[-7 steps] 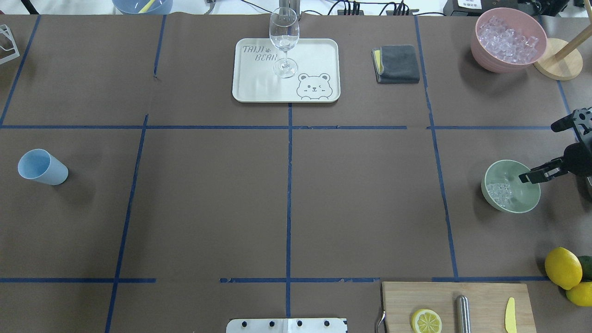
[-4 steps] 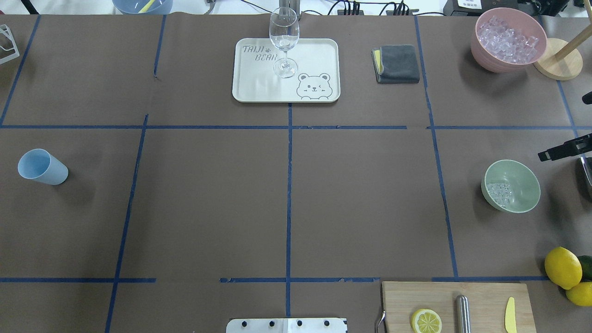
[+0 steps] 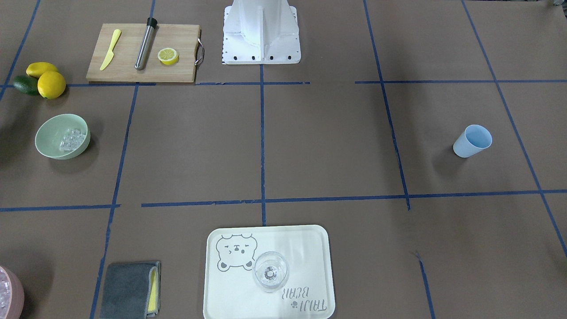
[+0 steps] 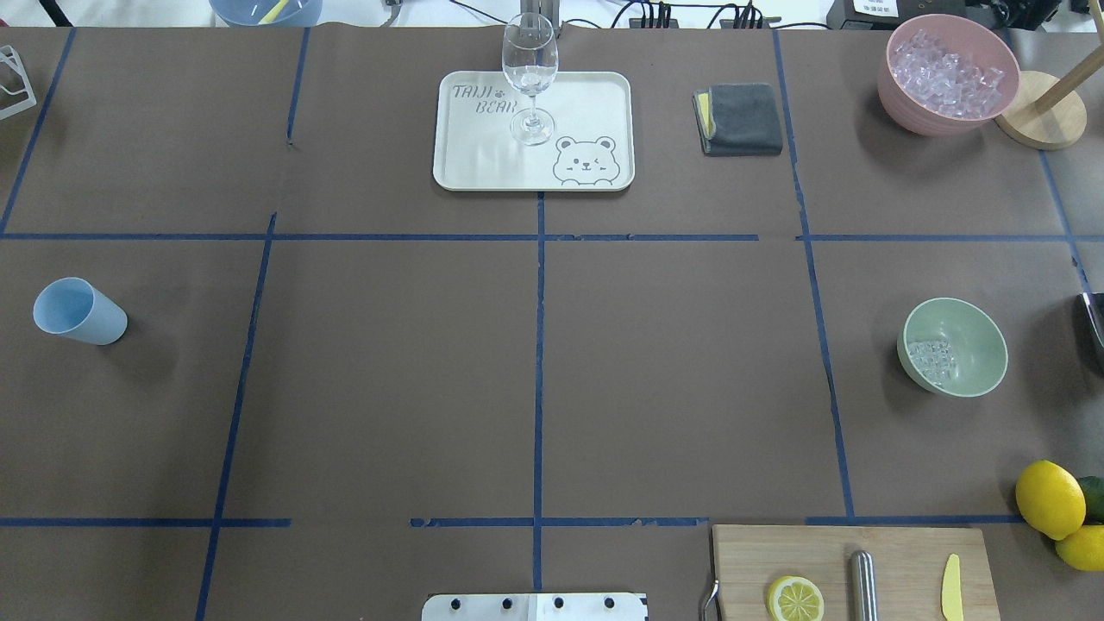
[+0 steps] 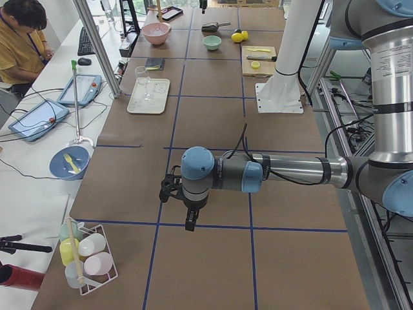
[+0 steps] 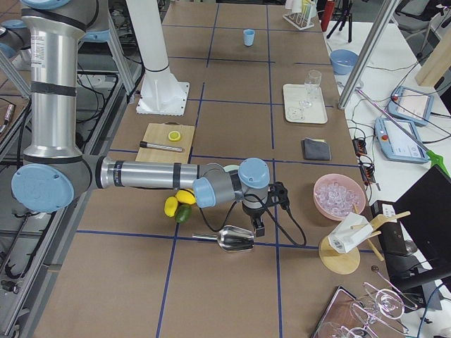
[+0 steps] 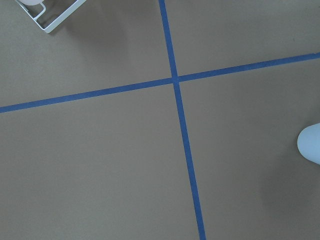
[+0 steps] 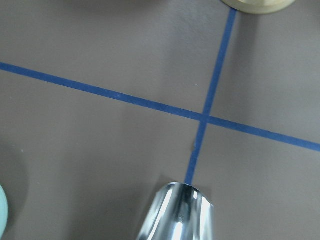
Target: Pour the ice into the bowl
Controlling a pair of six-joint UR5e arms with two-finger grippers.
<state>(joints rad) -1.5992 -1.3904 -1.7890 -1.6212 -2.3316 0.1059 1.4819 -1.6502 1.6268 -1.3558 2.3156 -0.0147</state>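
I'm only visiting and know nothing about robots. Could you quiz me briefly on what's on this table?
1. True or false: the green bowl holds ice.
2. What stands on the tray? A) blue cup B) wine glass C) lemon
3. Fill in: the lemon half lies on the cutting ____.
Key: 1 true; 2 B; 3 board.

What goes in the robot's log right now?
ice: in bowl | scoop: beside right gripper | left gripper: far from bowl | grips: both open
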